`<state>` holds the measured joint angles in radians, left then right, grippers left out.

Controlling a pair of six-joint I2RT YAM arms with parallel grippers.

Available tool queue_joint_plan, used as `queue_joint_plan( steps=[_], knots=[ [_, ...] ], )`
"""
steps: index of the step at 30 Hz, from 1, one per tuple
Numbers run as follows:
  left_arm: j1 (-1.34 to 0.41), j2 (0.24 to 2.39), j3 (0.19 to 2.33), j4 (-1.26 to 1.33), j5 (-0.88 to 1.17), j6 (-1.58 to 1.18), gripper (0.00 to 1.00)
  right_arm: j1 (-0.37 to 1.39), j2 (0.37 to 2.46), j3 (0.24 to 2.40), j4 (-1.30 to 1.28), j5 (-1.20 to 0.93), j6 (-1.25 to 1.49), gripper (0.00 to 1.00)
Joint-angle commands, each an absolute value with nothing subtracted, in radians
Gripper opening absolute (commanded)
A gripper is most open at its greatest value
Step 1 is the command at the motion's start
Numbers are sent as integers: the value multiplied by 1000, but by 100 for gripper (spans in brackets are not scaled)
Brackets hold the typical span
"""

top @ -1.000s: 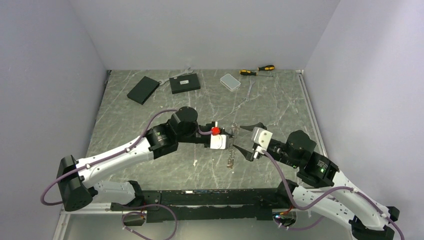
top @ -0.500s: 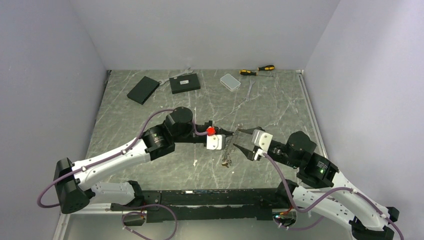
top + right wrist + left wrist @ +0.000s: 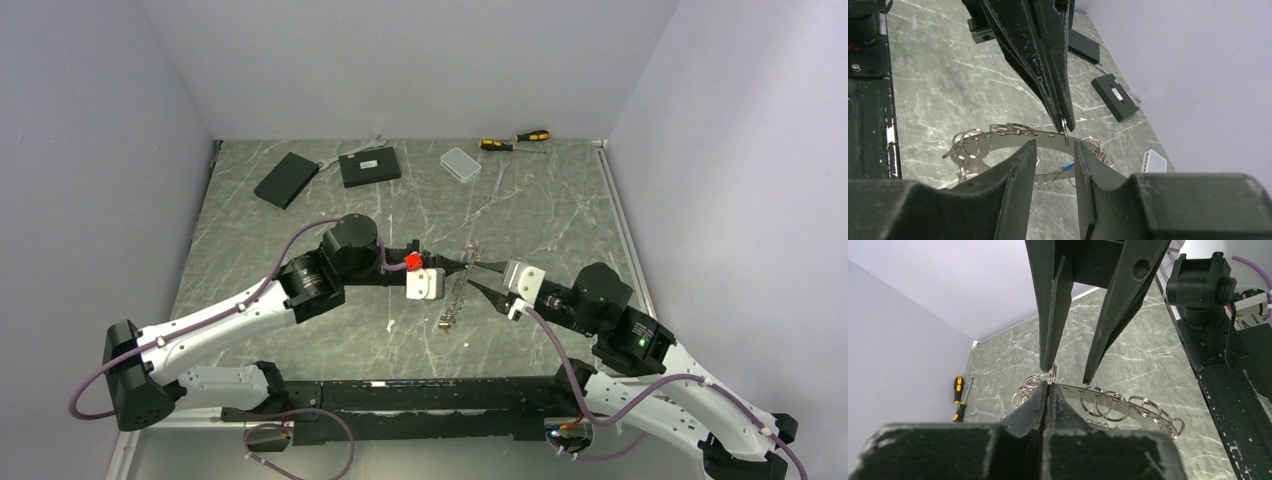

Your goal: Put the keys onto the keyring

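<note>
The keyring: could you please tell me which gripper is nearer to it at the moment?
Left. The left gripper is shut directly on the keyring, pinching it. The right gripper is open, its jaws straddling the keyring close by, with no clear contact.

— What is being seen as metal?
— The keyring [image 3: 1003,136]: thin, grey, partly shiny.
— And the table [image 3: 560,200]?
— Smooth veined stone is being shown. The left fingers [image 3: 1048,55] are being seen as matt black, scuffed.

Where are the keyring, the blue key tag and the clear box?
keyring [image 3: 1003,136], right wrist view, on its flat holed band.
blue key tag [image 3: 1066,166], right wrist view, on the blue plastic.
clear box [image 3: 460,163], top external view, middle of its lid.
</note>
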<state>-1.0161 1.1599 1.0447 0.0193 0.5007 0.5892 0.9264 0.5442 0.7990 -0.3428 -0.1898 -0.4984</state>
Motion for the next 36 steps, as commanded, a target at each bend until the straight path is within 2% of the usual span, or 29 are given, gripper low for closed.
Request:
queue_joint_plan(
  steps=[1, 3, 12, 19, 26, 34, 36],
  knots=[
    [-1022, 1129, 1045, 105, 529, 577, 0, 931, 544, 813, -272, -180, -515, 36],
    [-1022, 1128, 1045, 104, 531, 576, 0, 931, 545, 814, -265, -178, -518, 36],
    [-1022, 1123, 1045, 115, 537, 566, 0, 931, 564, 819, -255, -188, -525, 22],
    [-1022, 1117, 1037, 121, 541, 564, 0, 931, 566, 818, -236, -184, -522, 18],
    [-1022, 1118, 1032, 122, 549, 558, 0, 931, 576, 826, -233, -172, -531, 0],
    [-1022, 1105, 1021, 128, 531, 544, 0, 931, 585, 844, -246, -172, -561, 0],
    [-1022, 1096, 1015, 125, 528, 540, 17, 931, 594, 855, -262, -170, -574, 0]
  ],
)
